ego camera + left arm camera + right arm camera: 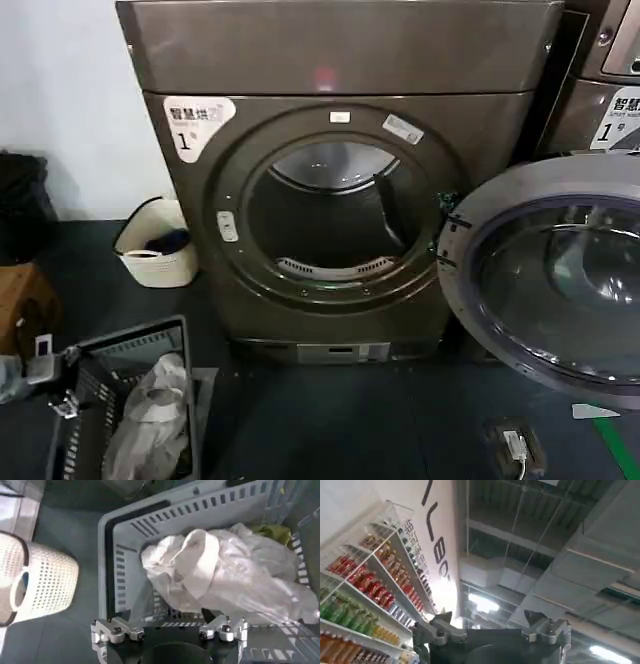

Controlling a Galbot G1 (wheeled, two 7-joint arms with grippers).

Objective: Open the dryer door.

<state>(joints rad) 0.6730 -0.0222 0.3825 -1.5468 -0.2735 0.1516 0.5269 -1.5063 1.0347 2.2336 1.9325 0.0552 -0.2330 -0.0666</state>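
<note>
The dryer door stands swung wide to the right of its grey-bronze machine, grey inner face and dark glass toward me. The round drum opening is exposed. My left gripper hangs low at the left beside a grey laundry basket, far from the door. In the left wrist view this gripper is open over the basket rim, nothing between its fingers. My right gripper points up at the ceiling, open and holding nothing.
White cloth fills the basket. A white perforated hamper stands on the floor left of the dryer. A second machine adjoins on the right. A brown box sits at the far left. A shelf of drinks stands behind.
</note>
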